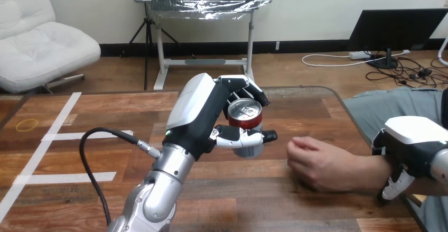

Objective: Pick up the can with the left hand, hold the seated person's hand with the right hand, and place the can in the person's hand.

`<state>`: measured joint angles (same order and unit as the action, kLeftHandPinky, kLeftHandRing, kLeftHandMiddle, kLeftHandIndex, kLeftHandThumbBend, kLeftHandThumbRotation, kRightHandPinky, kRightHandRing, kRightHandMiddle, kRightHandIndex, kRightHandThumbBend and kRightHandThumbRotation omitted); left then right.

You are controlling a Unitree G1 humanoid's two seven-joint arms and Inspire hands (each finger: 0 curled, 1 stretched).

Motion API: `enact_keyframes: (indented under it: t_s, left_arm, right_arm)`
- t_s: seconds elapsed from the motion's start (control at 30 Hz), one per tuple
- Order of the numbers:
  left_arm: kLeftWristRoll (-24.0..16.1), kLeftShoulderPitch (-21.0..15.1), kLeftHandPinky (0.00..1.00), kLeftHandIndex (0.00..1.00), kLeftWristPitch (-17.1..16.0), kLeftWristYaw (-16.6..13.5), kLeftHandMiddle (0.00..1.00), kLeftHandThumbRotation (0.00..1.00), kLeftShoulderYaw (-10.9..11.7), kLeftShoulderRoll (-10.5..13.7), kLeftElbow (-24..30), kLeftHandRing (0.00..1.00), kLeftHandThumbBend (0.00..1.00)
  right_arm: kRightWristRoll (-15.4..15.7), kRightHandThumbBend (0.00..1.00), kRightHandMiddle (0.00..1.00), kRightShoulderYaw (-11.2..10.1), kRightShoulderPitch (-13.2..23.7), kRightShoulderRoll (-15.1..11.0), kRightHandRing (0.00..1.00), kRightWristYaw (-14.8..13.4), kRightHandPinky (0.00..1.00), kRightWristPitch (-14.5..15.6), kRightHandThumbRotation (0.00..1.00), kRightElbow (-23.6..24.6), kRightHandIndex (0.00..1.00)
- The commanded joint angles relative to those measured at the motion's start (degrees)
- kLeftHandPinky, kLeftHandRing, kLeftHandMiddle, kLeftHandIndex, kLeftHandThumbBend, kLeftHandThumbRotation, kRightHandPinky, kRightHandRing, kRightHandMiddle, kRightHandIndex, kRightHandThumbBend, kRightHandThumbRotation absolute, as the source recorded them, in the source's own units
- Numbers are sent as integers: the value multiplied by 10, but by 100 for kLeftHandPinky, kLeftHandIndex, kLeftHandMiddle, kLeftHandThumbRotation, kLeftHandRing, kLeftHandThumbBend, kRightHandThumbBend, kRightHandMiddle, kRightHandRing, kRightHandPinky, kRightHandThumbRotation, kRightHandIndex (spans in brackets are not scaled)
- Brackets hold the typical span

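Observation:
A red can with a silver top stands upright in my left hand, just above the table's middle. The fingers wrap round the can's far side and the thumb crosses its front. Right of the can, the person's hand rests on the wooden table with its fingers loosely curled, a short gap away from the can. At the right edge my right hand sits over the person's wrist, one finger curling down round it.
White tape lines and a small yellow ring mark the table's left part. A black cable loops from my left forearm. The table's right edge runs under the person's forearm.

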<state>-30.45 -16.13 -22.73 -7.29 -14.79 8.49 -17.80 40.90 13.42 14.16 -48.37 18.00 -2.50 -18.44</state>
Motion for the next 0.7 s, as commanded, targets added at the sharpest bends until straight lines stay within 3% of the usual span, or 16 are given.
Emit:
enact_keyframes:
  t_s: [0.0,0.33,0.67]
  left_arm:
    - [-2,-58,34,49,5,-6,46,0,1,-7,18,40,62]
    - [-1,-66,34,49,15,-1,46,0,-2,-15,19,39,62]
    - [1,-78,34,49,14,0,46,0,-7,-24,9,40,61]
  right_arm:
    - [-19,82,39,-37,25,-14,30,-5,22,-4,0,65,48]
    - [-23,84,32,-53,20,-23,23,-7,16,-7,0,103,46]
    - [-15,82,30,-64,23,-27,21,12,14,3,0,138,46]
